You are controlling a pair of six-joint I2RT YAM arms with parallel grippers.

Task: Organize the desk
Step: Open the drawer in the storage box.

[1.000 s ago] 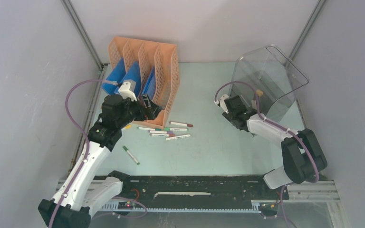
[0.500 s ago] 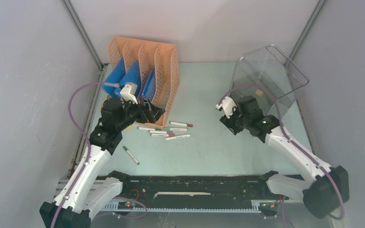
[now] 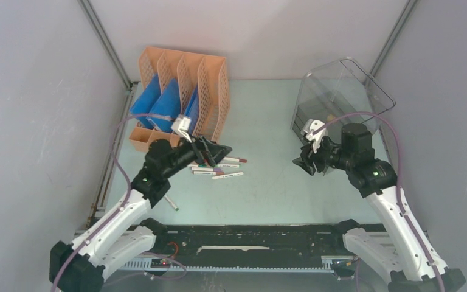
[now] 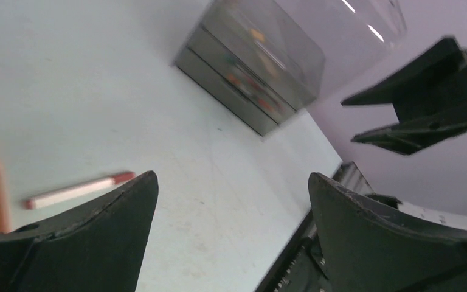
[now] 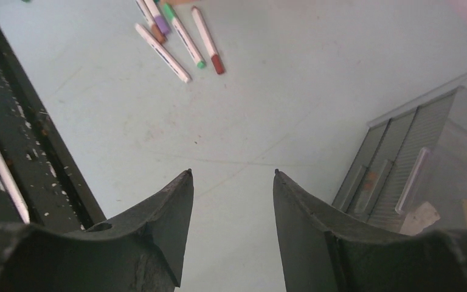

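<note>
The desk (image 3: 267, 121) is a pale mint-green top with several markers (image 3: 217, 168) lying loose in front of the orange file rack (image 3: 182, 85). My left gripper (image 3: 222, 149) hovers well above those markers, pointing right, jaws wide open and empty. In the left wrist view the left gripper (image 4: 232, 175) frames bare desk, with a red-capped marker (image 4: 79, 190) beside its left finger. My right gripper (image 3: 304, 163) hangs over the desk in front of the clear drawer box (image 3: 340, 97), open and empty. The right wrist view shows the right gripper (image 5: 233, 171) over bare desk, the markers (image 5: 176, 36) far ahead.
Blue folders (image 3: 161, 100) stand in the rack. A green marker (image 3: 169, 201) lies apart near the left arm. A black rail (image 3: 249, 237) runs along the near edge; grey walls close in both sides. The drawer box (image 5: 413, 176) sits just right of my right fingers.
The left gripper swung from the rack's front to the right, over the markers. The right arm raised its gripper in front of the drawer box.
</note>
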